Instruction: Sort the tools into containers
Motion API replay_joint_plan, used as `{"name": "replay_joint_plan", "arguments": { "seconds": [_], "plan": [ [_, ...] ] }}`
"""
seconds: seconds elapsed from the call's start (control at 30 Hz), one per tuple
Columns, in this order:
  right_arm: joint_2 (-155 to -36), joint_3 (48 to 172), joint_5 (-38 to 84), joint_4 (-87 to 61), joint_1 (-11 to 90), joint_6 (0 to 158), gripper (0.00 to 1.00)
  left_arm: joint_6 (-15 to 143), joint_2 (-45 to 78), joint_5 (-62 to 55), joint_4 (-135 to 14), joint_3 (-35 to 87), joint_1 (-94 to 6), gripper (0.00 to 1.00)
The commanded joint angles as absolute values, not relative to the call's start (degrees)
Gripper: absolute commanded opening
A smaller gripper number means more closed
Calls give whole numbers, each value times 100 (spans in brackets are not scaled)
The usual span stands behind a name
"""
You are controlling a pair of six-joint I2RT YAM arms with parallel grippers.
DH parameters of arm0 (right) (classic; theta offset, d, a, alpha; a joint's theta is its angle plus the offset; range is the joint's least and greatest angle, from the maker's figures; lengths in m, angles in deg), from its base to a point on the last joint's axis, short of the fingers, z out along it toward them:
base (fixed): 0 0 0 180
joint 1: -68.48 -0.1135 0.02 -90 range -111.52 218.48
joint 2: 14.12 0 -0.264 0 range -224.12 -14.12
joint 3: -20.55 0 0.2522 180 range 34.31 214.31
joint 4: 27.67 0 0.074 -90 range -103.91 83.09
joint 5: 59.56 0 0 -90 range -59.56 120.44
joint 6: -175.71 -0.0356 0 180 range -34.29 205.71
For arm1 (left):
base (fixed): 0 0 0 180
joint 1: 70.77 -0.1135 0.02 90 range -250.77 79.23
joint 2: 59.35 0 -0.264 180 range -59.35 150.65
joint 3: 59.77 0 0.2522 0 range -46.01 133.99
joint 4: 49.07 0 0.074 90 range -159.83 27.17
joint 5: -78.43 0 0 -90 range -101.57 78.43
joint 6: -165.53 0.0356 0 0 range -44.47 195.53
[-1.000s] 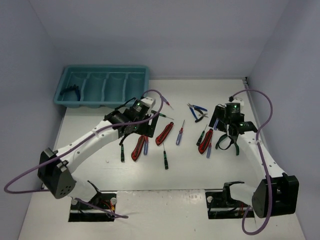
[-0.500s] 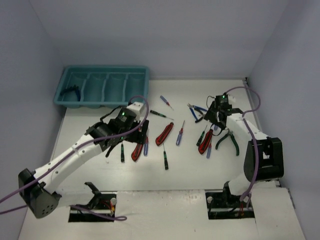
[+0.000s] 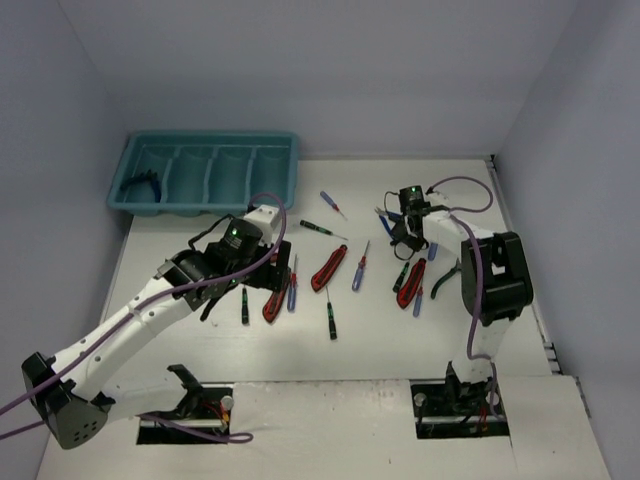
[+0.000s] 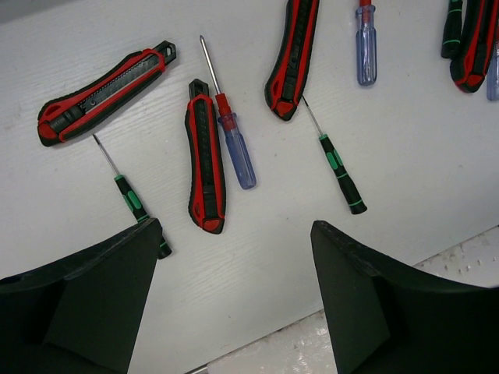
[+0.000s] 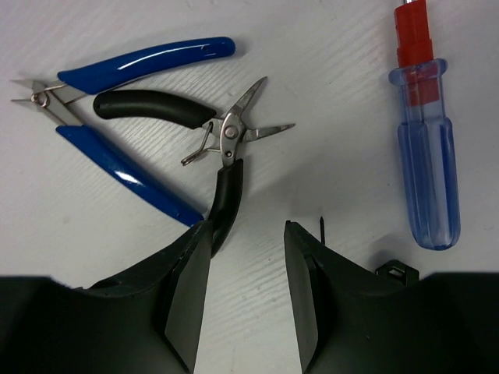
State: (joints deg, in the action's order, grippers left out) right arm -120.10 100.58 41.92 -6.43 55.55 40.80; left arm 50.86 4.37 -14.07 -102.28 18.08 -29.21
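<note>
The tools lie scattered on the white table. In the left wrist view I see red-and-black utility knives [image 4: 205, 164] [image 4: 101, 92], a blue-handled screwdriver [image 4: 238, 152] and a green-handled one [image 4: 343, 175]. My left gripper [image 4: 234, 261] [image 3: 270, 262] hovers open above them, holding nothing. My right gripper [image 5: 248, 234] [image 3: 405, 236] is low over blue-handled pliers [image 5: 140, 62] and black-handled pliers [image 5: 226, 140]. Its jaws stand narrowly apart over bare table, and one black handle ends at the left fingertip. The teal tray of containers [image 3: 210, 137] sits at the far left.
Dark pliers [image 3: 138, 185] lie in the tray's leftmost compartment. A blue screwdriver [image 5: 425, 179] lies just right of my right gripper. Another knife [image 3: 410, 283] and green-handled pliers [image 3: 445, 280] lie beside the right arm. Walls close in on three sides.
My right arm swung left and away to the pliers, its jaws narrowing. My left arm drew back toward the near edge, over the left cluster of tools, jaws still wide.
</note>
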Motion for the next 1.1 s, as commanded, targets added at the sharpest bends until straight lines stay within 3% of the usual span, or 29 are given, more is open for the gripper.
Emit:
{"name": "replay_joint_plan", "arguments": {
  "seconds": [0.0,0.4,0.53,0.73,1.07],
  "plan": [
    [-12126,10333,4785,-705,5551,3563,38,5036,255,-1347,-10224,1833,-2925,74],
    [-12522,10423,4841,-705,5556,3351,36,4986,241,-1315,-10230,1807,-2919,74],
    [-12511,10346,4868,-705,5556,3340,26,4972,220,-1321,-10230,1799,-2919,75],
    [-12095,10244,4984,-696,5556,3564,3,5002,204,-1309,-10227,1873,-2919,74],
    [-10458,10107,4568,-696,5395,5259,0,5538,522,-1157,-10312,2791,-2931,74]
  ]
}}
